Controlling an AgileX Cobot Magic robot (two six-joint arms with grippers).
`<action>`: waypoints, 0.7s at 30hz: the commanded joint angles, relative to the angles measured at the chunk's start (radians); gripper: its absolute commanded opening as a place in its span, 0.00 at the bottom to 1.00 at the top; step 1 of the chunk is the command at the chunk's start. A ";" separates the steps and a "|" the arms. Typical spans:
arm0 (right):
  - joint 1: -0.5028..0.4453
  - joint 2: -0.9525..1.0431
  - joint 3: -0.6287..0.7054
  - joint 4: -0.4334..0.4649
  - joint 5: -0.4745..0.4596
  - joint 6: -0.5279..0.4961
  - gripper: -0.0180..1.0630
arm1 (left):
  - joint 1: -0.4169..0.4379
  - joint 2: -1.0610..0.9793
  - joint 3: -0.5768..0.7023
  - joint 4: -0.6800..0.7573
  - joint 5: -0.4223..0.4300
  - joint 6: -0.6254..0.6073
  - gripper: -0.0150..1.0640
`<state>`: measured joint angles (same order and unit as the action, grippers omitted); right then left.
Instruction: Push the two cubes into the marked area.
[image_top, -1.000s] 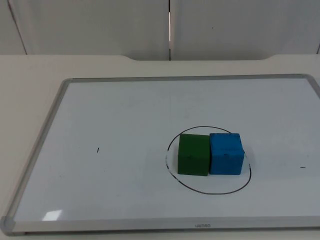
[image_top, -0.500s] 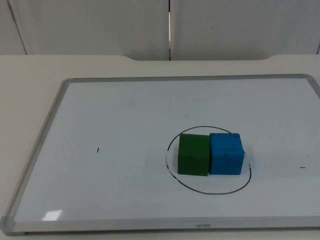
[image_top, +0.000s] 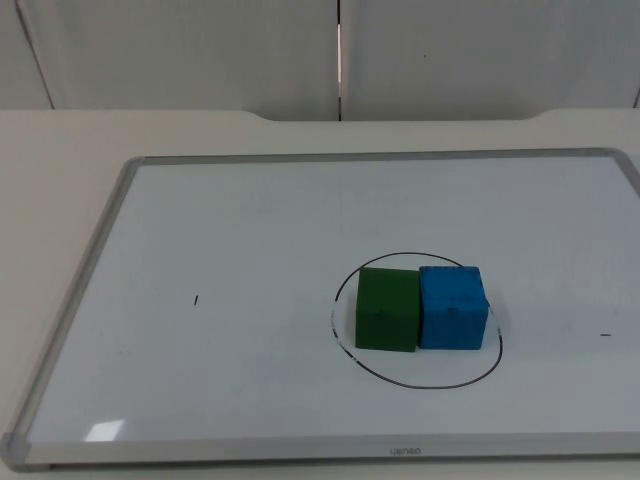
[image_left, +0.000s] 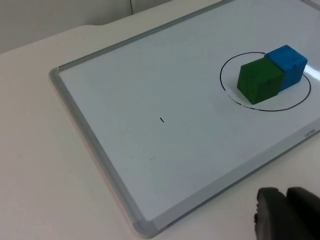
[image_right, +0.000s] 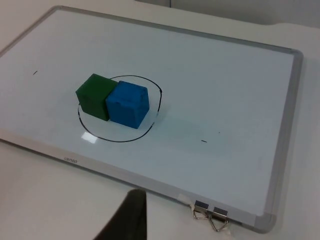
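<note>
A green cube (image_top: 387, 308) and a blue cube (image_top: 453, 306) stand side by side, touching, inside the black hand-drawn oval (image_top: 416, 383) on the whiteboard (image_top: 250, 250). The left wrist view has the green cube (image_left: 259, 81) nearer and the blue cube (image_left: 288, 64) behind it. My left gripper (image_left: 286, 212) hangs off the whiteboard's near corner, well away from the cubes, shut and holding nothing. My right gripper (image_right: 131, 217) waits over the bare table beyond the whiteboard's front edge, apart from the green cube (image_right: 94, 96) and blue cube (image_right: 128, 104).
The whiteboard's grey frame (image_top: 78, 290) rises slightly above the table. Two small binder clips (image_right: 210, 215) sit on its frame. A short black mark (image_top: 196, 299) is on the board's left half. The grey partition wall (image_top: 340, 50) closes the table's far side.
</note>
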<state>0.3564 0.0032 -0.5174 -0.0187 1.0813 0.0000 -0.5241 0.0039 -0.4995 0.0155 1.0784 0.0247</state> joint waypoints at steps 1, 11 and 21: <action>-0.001 -0.003 0.003 -0.001 -0.002 0.005 0.96 | 0.003 -0.004 0.004 0.003 -0.002 -0.009 0.33; -0.001 -0.003 0.003 -0.001 -0.002 0.005 0.96 | 0.003 -0.004 0.004 0.003 -0.002 -0.008 0.98; -0.001 -0.003 0.003 0.001 -0.002 0.005 0.96 | 0.003 -0.004 0.004 0.003 -0.002 -0.008 0.98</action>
<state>0.3564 0.0032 -0.5174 -0.0187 1.0813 0.0068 -0.5241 0.0039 -0.4995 0.0155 1.0784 0.0247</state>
